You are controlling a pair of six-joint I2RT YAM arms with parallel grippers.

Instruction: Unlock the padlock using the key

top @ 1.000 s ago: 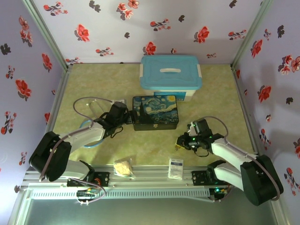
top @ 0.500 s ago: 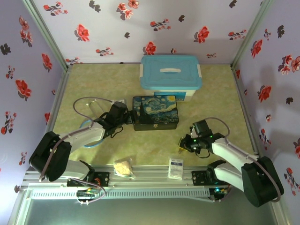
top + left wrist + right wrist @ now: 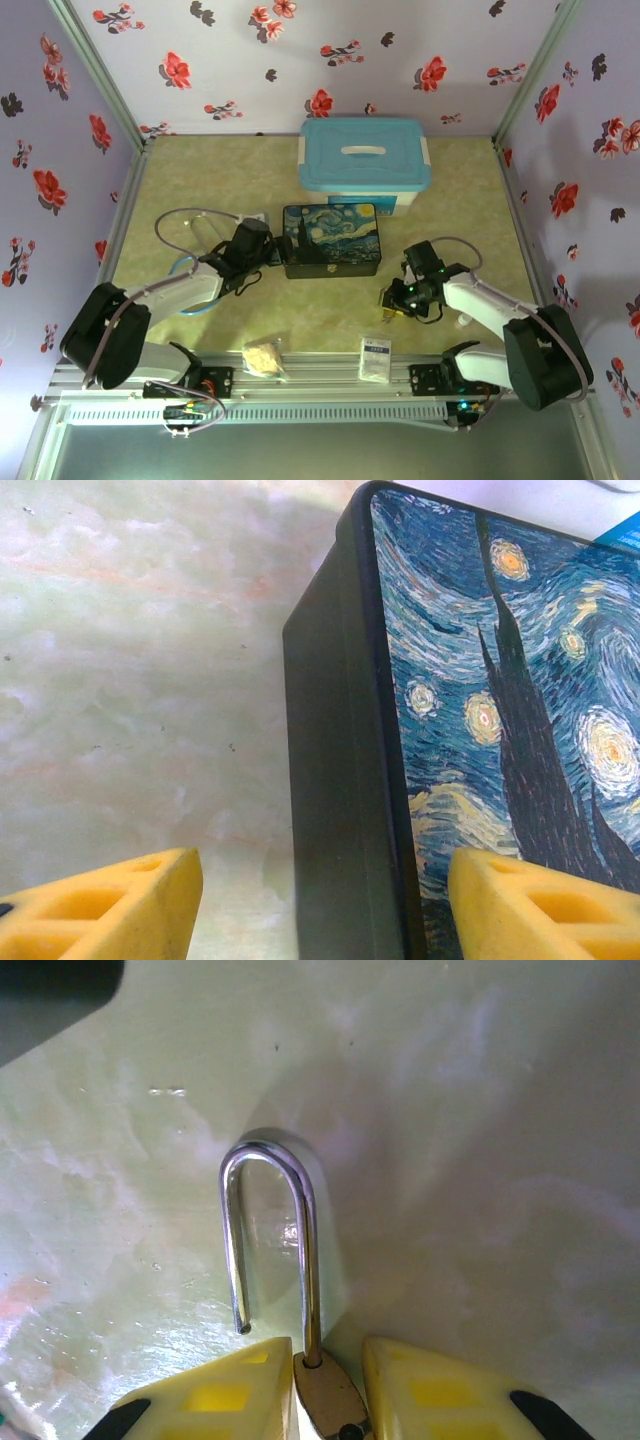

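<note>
Right arm: elbow bent out to the right, forearm swung inward, wrist held low over the table (image 3: 320,315).
Right gripper (image 3: 328,1355): yellow fingers set close on either side of the padlock (image 3: 328,1400); a firm pinch cannot be told.
Padlock: low at the table, one shackle end free.
Left arm: stretched forward and rightward.
Left gripper (image 3: 322,865): fingers spread wide, astride the painted box (image 3: 470,680) edge.

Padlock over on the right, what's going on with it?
The right gripper has its fingers on either side of the padlock, close against its brass body; whether they press on it is unclear. One leg of the shackle is out of the body, so it looks unlocked. The left gripper is open, astride the edge of the painted box.
</note>
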